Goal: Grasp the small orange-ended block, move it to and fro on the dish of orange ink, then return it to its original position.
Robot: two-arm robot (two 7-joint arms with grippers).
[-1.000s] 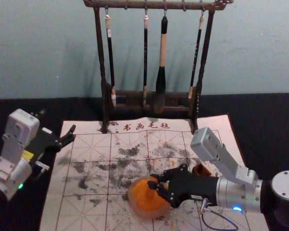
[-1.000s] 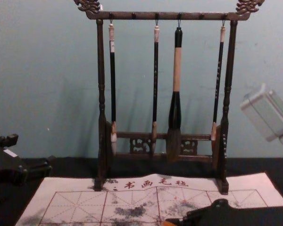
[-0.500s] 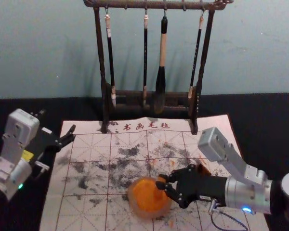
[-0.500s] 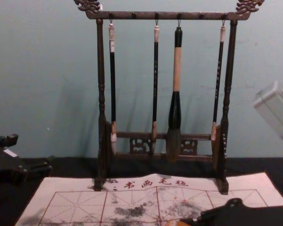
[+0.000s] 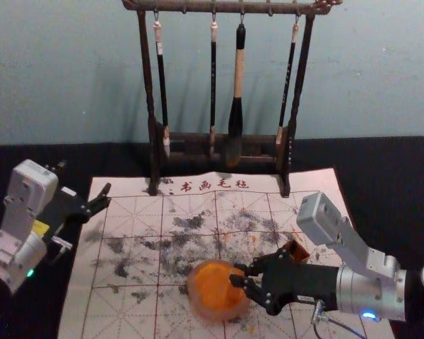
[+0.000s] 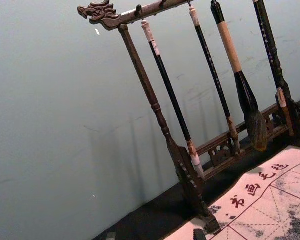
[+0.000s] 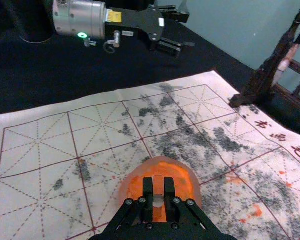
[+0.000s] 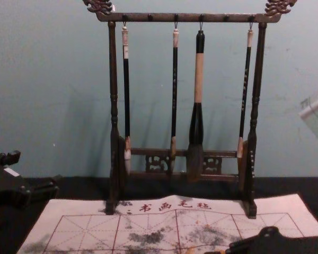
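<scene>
Barely apart — right hand [image 5: 238,275], block [image 7: 158,186] between.

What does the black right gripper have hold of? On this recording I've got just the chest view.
Observer: The right gripper's fingers are closed on the small orange-ended block, per the right wrist view.
Operator: And what's underneath it?
Observer: The round, pale-rimmed dish of orange ink; the head view puts the fingertips over its right side. Whether the block touches the ink, I can't tell.
Operator: Anything just beyond that gripper?
Observer: Yes, the head view shows a small brown angular object there, on the gridded white mat.
</scene>
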